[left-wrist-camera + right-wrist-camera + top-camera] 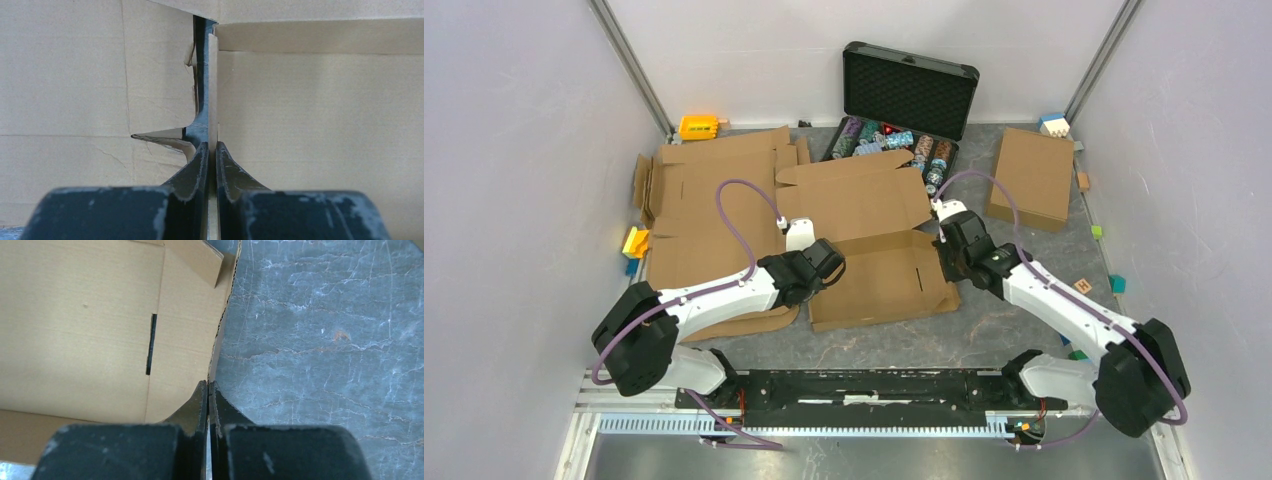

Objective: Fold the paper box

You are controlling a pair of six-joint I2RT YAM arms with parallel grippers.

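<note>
The paper box [869,215] lies half formed in the middle of the table, brown corrugated cardboard with its flaps spread toward the back. My left gripper [829,262] is at its left side. In the left wrist view the left gripper [212,146] is shut on an upright cardboard wall [213,90] of the box. My right gripper [944,243] is at the box's right edge. The right wrist view shows it [208,383] shut, tips right at the cardboard edge [216,340]; no cardboard shows between the fingers lower down.
An open black case [910,92] with colourful chips stands behind the box. Flat cardboard sheets [709,190] lie at the left and a closed cardboard box [1031,178] at the back right. Small coloured blocks [1054,123] and a yellow object [697,127] sit near the walls.
</note>
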